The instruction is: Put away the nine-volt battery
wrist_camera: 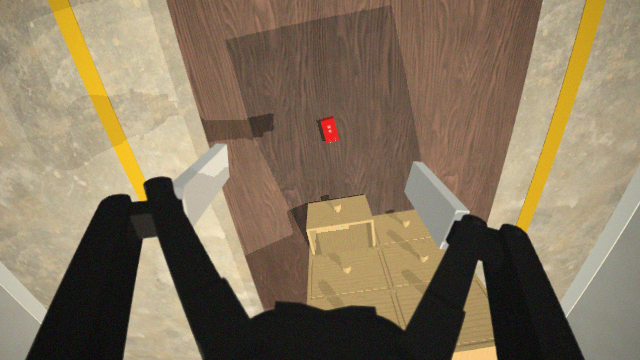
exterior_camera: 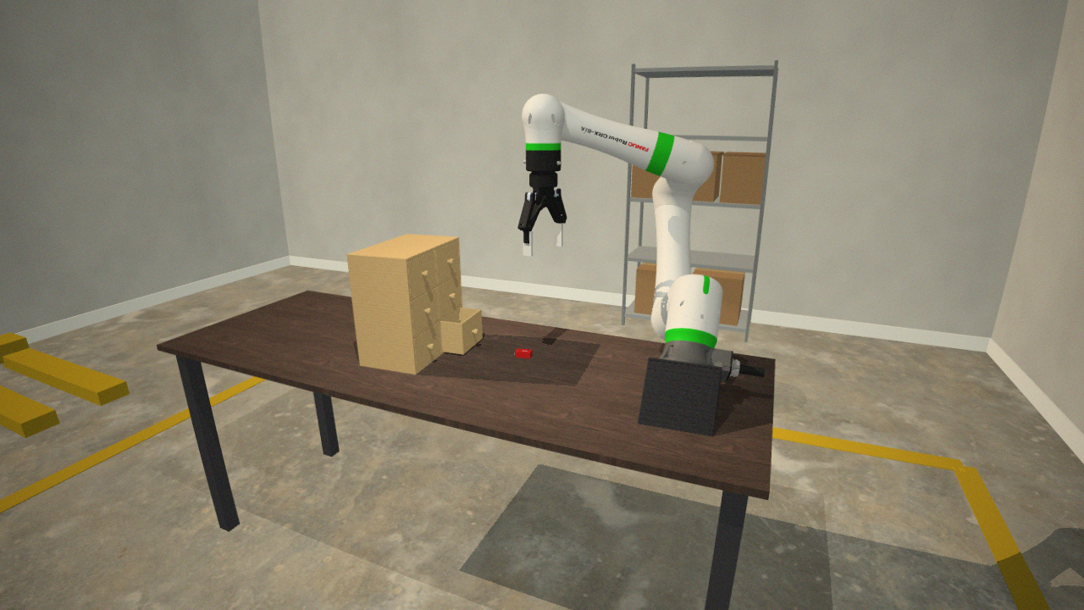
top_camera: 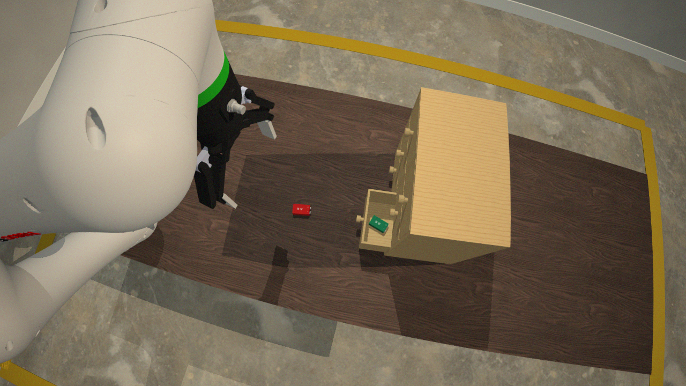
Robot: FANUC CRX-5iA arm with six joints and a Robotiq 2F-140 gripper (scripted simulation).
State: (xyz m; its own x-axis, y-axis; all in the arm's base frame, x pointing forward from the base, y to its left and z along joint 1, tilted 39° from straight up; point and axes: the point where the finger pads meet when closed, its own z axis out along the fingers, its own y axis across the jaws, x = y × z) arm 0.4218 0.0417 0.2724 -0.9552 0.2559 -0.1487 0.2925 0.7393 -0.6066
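While the drawer (top_camera: 375, 245) (exterior_camera: 462, 335) (wrist_camera: 336, 214) holds a green battery (top_camera: 378, 224); end effector (top_camera: 251, 168) (exterior_camera: 543, 248) (wrist_camera: 320, 169) wide open, gripping nothing

On the dark brown wooden table (exterior_camera: 469, 409), a tall light-wood chest (exterior_camera: 383, 311) with small knobs is seen, one bottom drawer (exterior_camera: 462, 334) pulled out. A small red block-shaped battery (exterior_camera: 522, 353) is laid on the tabletop, near that drawer and apart from it. Above, the black two-fingered gripper (exterior_camera: 543, 246) is held well clear by the white, green-banded arm (exterior_camera: 606, 136), its fingers spread and pointed downward. Behind, brown boxes (exterior_camera: 743, 178) are carried by a grey metal shelf rack (exterior_camera: 770, 136).
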